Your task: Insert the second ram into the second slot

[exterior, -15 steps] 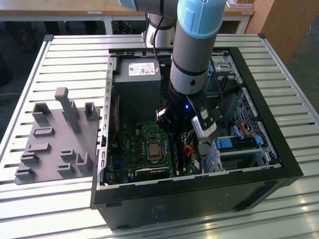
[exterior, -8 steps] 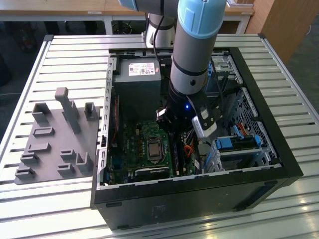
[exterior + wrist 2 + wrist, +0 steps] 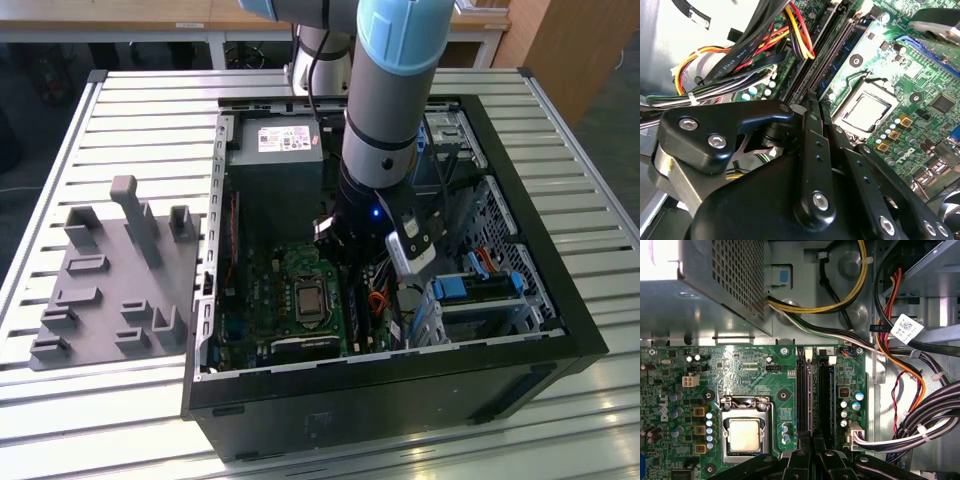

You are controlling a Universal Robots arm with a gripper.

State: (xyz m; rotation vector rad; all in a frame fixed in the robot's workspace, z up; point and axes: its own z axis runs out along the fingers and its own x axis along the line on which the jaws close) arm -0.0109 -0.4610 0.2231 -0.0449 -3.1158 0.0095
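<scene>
My gripper [image 3: 345, 250] reaches down into the open computer case [image 3: 560, 300], just above the motherboard. In both wrist views its black fingers [image 3: 800, 460] are pressed together over two long dark memory slots. A thin strip seen edge-on, the second ram [image 3: 812, 400], runs out from between the fingertips along the slot on the processor side. How deep it sits cannot be told. The neighbouring slot [image 3: 825, 395] looks bare, and its contact ridges show in the second wrist view [image 3: 840, 50]. The gripper [image 3: 812, 102] [image 3: 813, 452] is shut on the strip.
The processor socket [image 3: 744, 432] lies beside the slots. The metal power supply [image 3: 705, 285] stands behind them, and thick cable bundles [image 3: 920, 405] crowd the other side. Blue drive-bay clips [image 3: 480, 290] sit at the exterior view's right. A grey holder fixture [image 3: 110, 270] rests on the slatted table.
</scene>
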